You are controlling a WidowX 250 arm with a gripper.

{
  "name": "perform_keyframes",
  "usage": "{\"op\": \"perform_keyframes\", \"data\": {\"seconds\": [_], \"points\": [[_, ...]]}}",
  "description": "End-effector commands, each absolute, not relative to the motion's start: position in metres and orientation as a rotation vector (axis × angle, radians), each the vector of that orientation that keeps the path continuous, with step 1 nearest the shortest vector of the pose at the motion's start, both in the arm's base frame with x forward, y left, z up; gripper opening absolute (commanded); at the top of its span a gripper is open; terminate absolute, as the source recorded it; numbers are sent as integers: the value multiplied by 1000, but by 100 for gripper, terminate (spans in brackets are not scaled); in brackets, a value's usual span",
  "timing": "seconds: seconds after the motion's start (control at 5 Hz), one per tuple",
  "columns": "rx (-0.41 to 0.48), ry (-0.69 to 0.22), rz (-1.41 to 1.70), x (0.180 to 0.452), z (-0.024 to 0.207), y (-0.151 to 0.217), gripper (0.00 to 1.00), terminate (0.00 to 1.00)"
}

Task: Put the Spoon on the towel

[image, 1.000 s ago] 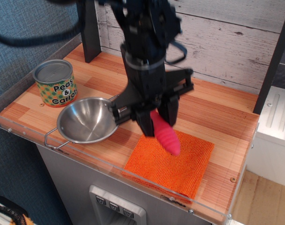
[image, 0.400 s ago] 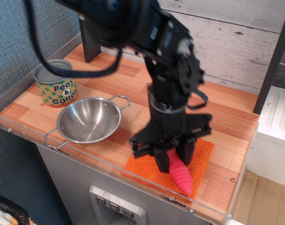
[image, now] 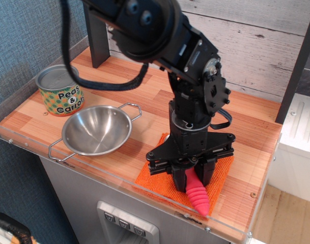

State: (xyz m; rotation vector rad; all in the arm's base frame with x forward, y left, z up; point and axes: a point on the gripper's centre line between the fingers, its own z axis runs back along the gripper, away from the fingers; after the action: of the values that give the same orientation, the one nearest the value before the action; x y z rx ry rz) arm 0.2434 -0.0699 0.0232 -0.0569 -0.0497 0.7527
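Observation:
The Spoon (image: 197,194) shows its thick ribbed pink-red handle, pointing down toward the front edge; its metal bowl is mostly hidden behind the gripper, with a bit of its tip showing. My gripper (image: 189,175) is shut on the Spoon and holds it low over the front part of the orange towel (image: 156,174). The arm covers most of the towel; its left corner and right edge show. I cannot tell whether the handle tip touches the towel.
A steel bowl (image: 95,130) with two handles stands left of the towel. A "Peas & Carrots" can (image: 59,90) stands at the far left. A clear plastic rim (image: 119,182) runs along the counter's front edge. A dark post (image: 97,35) stands at the back.
My gripper has carried the Spoon from beside the steel bowl rightward and toward the front, and lower, over the towel. Bowl and can have not moved.

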Motion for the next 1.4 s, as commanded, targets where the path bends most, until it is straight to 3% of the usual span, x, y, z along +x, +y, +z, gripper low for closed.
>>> {"op": "perform_keyframes", "data": {"seconds": [0.0,0.4,0.6,0.8,1.2], "points": [[-93,-80,738,246,57,-64,100,0],[-145,-145,767,240,97,-50,100,0],[-142,-205,771,243,118,-39,100,0],[-133,-203,786,247,134,-28,100,0],[16,-233,679,272,154,-3,100,0]]}}
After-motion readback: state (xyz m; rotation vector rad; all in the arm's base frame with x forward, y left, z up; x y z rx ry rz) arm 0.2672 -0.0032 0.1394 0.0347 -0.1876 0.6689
